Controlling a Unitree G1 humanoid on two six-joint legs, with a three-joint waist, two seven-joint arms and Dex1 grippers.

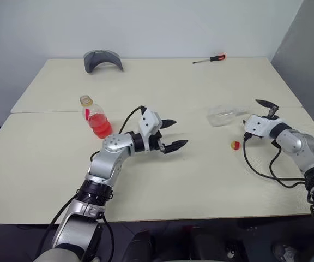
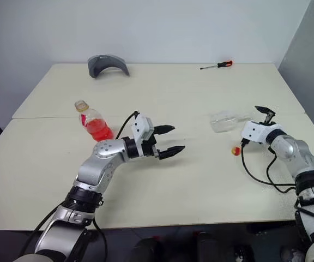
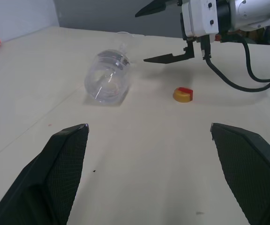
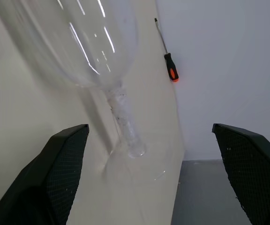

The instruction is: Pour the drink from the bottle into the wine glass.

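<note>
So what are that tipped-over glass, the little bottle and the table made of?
The wine glass, lying on its side, looks like clear colourless glass: sharp glints on the bowl, though clear plastic can't be excluded. The bottle seems to be thin clear plastic, the red drink showing through it. The table has a matte cream top, probably laminate, with no visible grain.

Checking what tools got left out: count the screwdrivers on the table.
1. The screwdriver, red-handled, lies near the table's far edge, toward the right, beyond the wine glass lying on its side. None looks hidden.
</note>
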